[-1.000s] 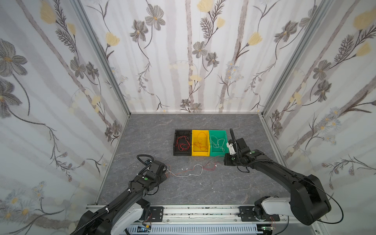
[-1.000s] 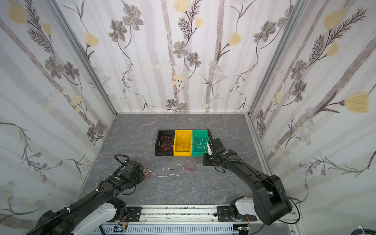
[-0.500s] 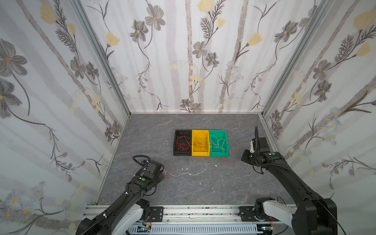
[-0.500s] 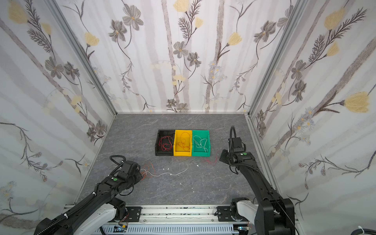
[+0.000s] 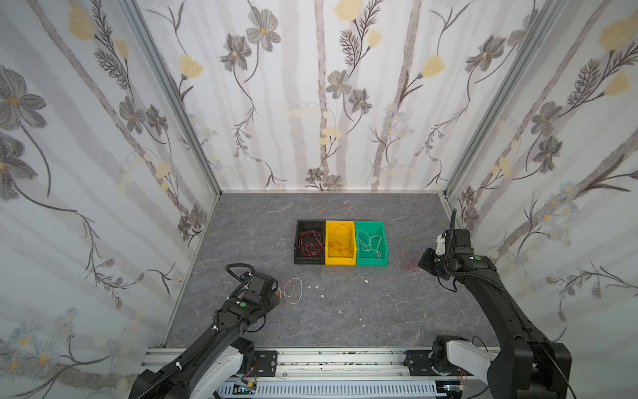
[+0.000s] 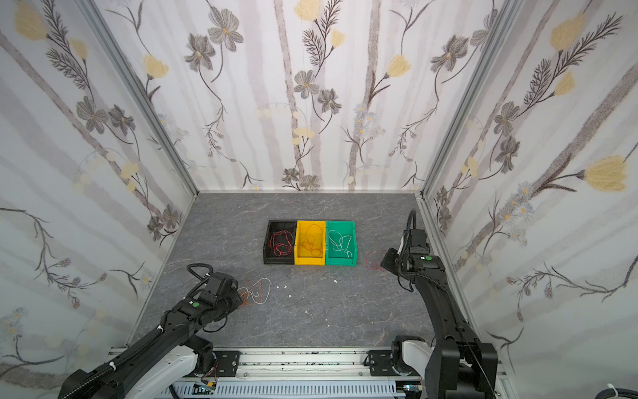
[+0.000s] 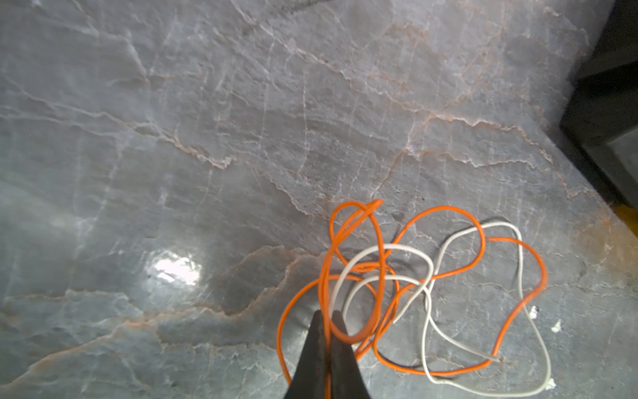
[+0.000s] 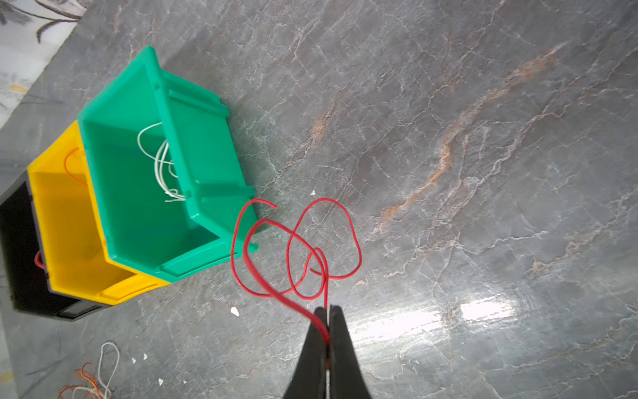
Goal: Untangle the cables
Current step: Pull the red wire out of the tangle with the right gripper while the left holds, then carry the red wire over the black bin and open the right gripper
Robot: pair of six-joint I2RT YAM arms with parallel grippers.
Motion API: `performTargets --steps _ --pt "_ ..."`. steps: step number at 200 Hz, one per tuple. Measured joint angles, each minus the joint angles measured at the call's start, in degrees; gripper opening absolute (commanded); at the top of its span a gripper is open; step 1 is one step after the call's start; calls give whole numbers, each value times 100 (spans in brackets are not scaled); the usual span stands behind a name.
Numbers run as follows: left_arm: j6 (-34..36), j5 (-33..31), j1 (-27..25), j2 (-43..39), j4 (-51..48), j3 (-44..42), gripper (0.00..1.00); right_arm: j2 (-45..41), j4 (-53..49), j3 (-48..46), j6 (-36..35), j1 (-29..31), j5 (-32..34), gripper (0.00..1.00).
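1. Grey marble table [image 5: 345, 311]: fills the lower middle of both top views.
2. Black bin [image 5: 296, 241], yellow bin [image 5: 340, 258] and green bin [image 5: 371, 259]: side by side at centre.
3. Left gripper [image 7: 326, 315]: lower left in both top views, pinched shut on the orange cable [image 7: 445, 208], which lies tangled with the white cable [image 7: 390, 246] just beyond the tips.
4. Right gripper [image 8: 327, 309]: right of centre, clamped on the red cable [image 8: 326, 199], which loops from the tips toward the green bin.

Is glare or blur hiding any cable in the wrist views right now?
Left wrist view: a white glare patch on the table, away from the orange cable and white cable, both fairly sharp. Right wrist view: glare streaks on the table beside the jaws; the red cable blurs close to them.
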Motion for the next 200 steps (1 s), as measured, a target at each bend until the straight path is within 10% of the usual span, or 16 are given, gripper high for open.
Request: performTargets --steps 200 --pt "334 1237 -625 -55 1244 -348 10 1617 649 2271 114 3788 -664 1"
